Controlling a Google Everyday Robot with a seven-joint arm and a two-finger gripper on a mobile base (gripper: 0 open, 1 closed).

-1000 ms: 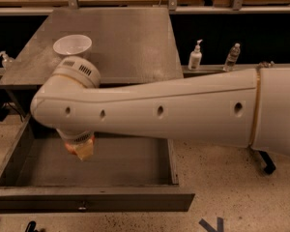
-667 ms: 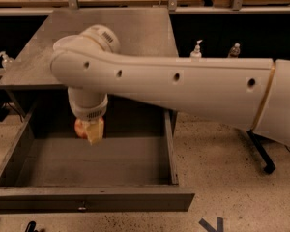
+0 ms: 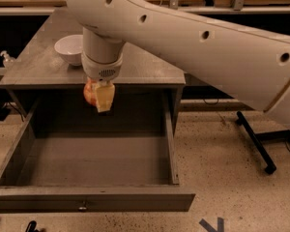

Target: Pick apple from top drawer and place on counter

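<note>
Gripper (image 3: 102,98), clutching the apple (image 3: 90,94), hangs over the top drawer's (image 3: 169,129) back end; counter (image 3: 145,66) edge just behind, white bowl (image 3: 71,49) left, room rightward.

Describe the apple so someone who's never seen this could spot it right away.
Find the grey counter with its open drawer. Over the drawer's back, the end effector grips the apple. It's the only red-orange thing; the bowl is white.

We see a speckled floor (image 3: 232,144) under dim light, black stand legs (image 3: 253,140) at right, a wooden workbench (image 3: 19,0) behind, a pump bottle (image 3: 7,60) at left; the pincer (image 3: 100,103) clasps the apple (image 3: 89,94) left of centre.
</note>
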